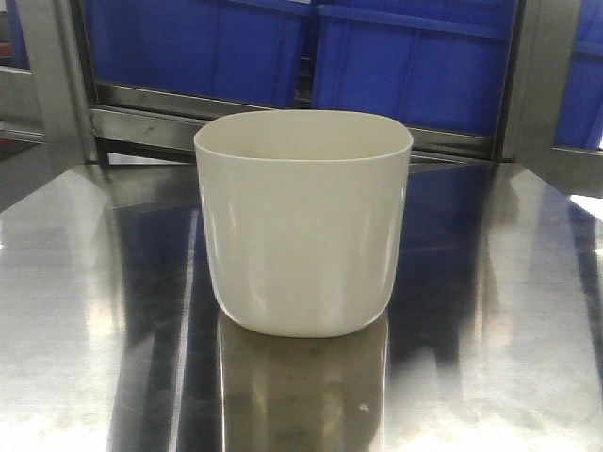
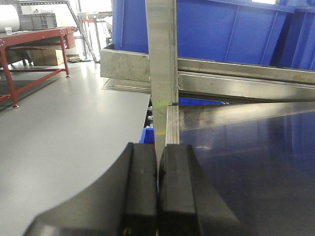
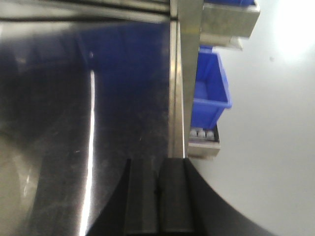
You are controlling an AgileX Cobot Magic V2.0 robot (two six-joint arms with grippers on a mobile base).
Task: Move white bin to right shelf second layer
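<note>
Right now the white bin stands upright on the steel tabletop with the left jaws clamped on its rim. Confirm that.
Wrong on the grip. The white bin stands upright on the steel tabletop, but its rim is free. The left wrist view shows the left gripper with jaws shut on nothing, near the tabletop's edge.

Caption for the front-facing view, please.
White bin standing upright on a reflective steel surface, with blue crates on the rack behind.
</note>
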